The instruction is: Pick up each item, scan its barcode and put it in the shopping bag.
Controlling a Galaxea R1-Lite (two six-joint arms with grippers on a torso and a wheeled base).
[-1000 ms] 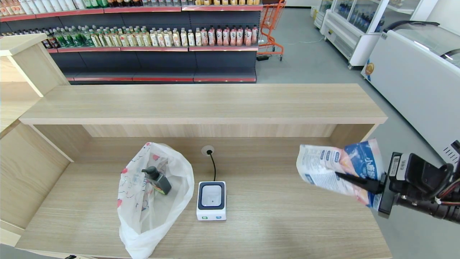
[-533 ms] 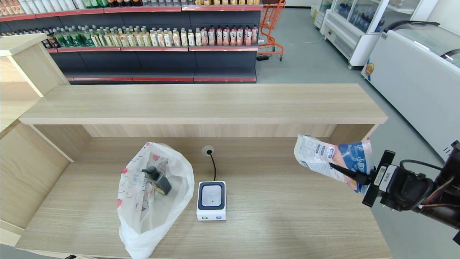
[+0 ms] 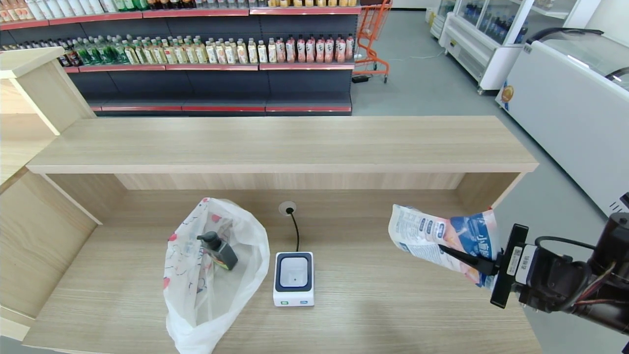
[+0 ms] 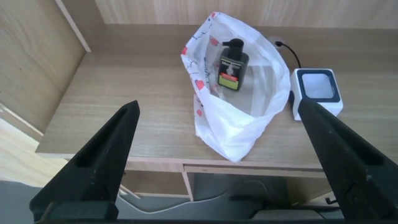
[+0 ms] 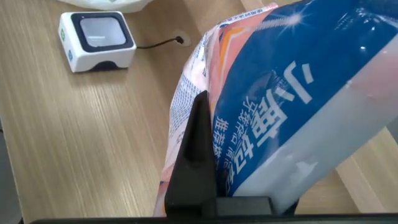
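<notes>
Head view: the right pincer (image 3: 458, 254) is clamped on a blue-white packet (image 3: 432, 230) above the right end of the bench (image 3: 393, 314). The shopping bag (image 3: 189, 305), with a pump bottle (image 3: 218, 250) inside, lies at the left, and the scanner (image 3: 294, 279) is just beside it.
Left wrist view: the left pincer (image 4: 219, 111) is spread wide and holds nothing.
Right wrist view: the packet is gripped between the fingers (image 5: 196, 155).

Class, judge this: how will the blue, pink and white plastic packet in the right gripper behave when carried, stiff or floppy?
Probably fairly floppy: the blue, pink and white plastic packet, pinched near one end by the right gripper, looks creased and soft, so its free end may sway. Its glossy film could slip.
</notes>
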